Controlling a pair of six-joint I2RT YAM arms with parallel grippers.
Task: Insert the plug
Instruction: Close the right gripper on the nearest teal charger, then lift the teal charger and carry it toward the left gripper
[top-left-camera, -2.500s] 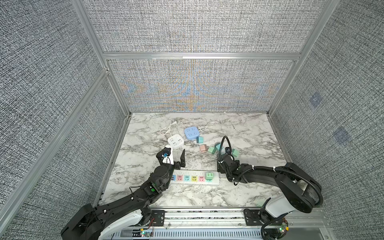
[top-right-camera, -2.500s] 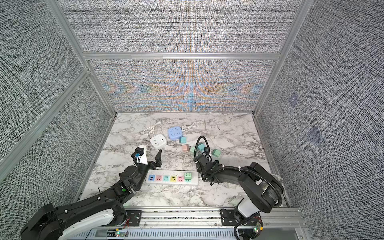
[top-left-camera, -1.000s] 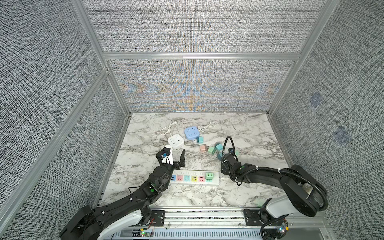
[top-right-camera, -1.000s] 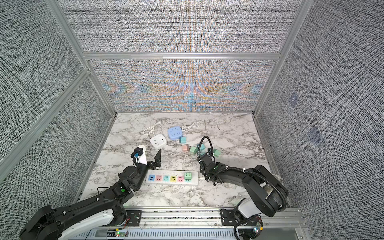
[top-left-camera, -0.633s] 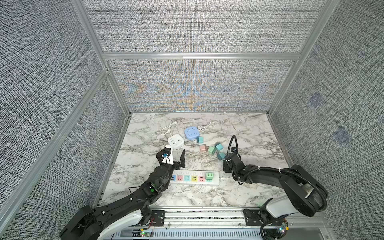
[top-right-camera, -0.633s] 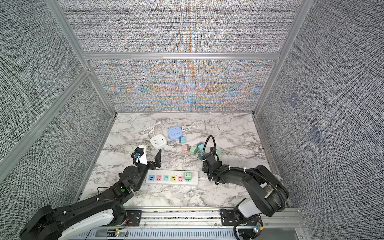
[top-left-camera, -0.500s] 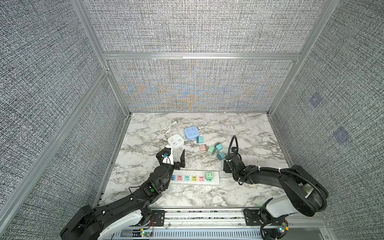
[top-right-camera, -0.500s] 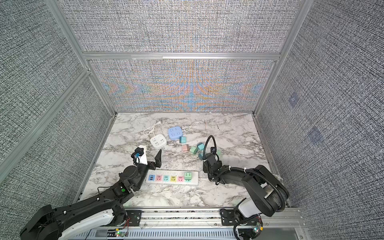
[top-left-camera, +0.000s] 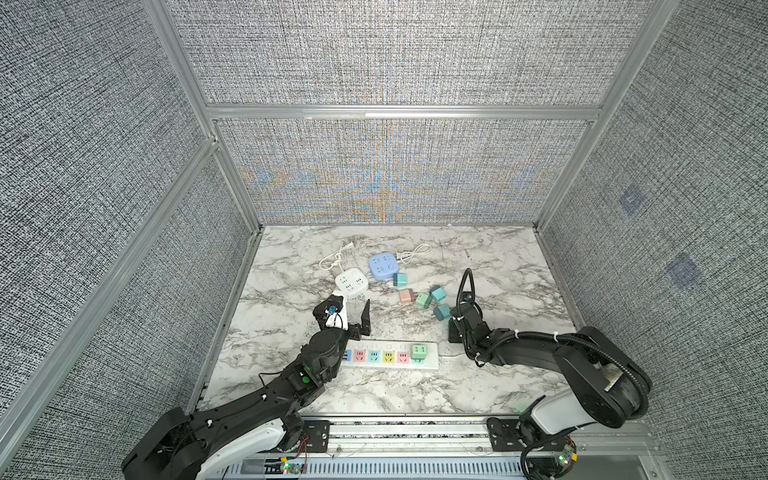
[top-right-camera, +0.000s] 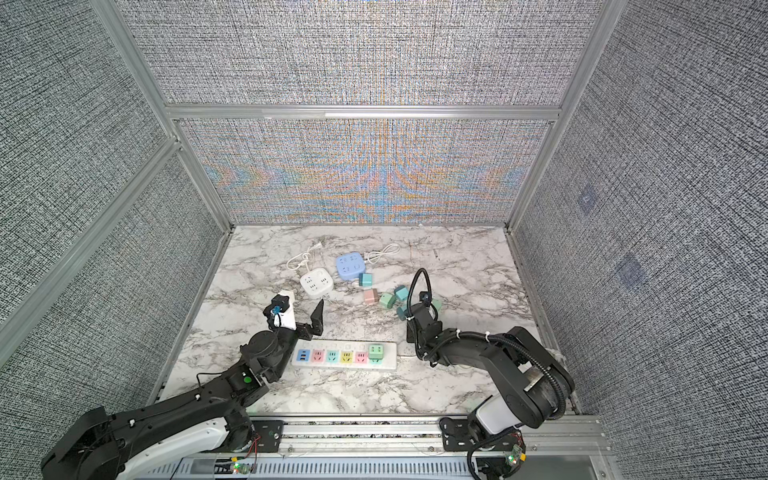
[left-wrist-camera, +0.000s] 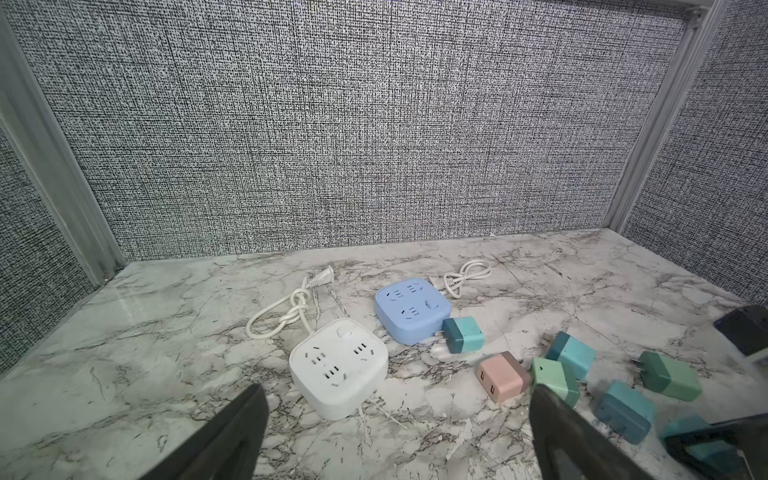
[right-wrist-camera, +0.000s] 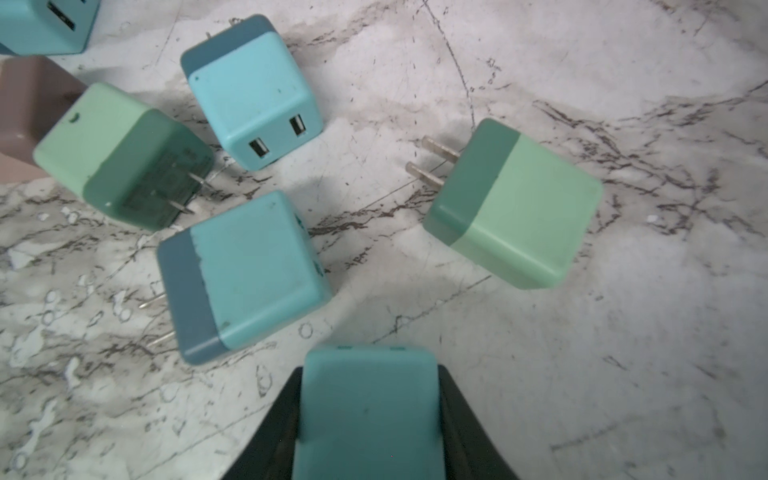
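GRIP: clamping teal rounded-cube plastic plug (right-wrist-camera: 370, 390) in right gripper (right-wrist-camera: 370, 440), low over white marble tabletop (right-wrist-camera: 602, 374) | LEFT: holding left gripper (left-wrist-camera: 395, 440) spread wide, empty | TARGET: eyeing white plastic power strip with pastel sockets (top-left-camera: 390, 356) at 8 o'clock of the grip | RISK: possibly clipping neighbouring blue-teal cube charger (right-wrist-camera: 245, 274) on lift; mis-aiming slots, prongs hidden

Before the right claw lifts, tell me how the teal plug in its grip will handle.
The teal plug looks like a rigid, blocky shell, so it should stay stiff in the right claw. Its smooth flat sides may slip or twist if the squeeze is light. Being boxy, it should sit flat when set down, not roll.
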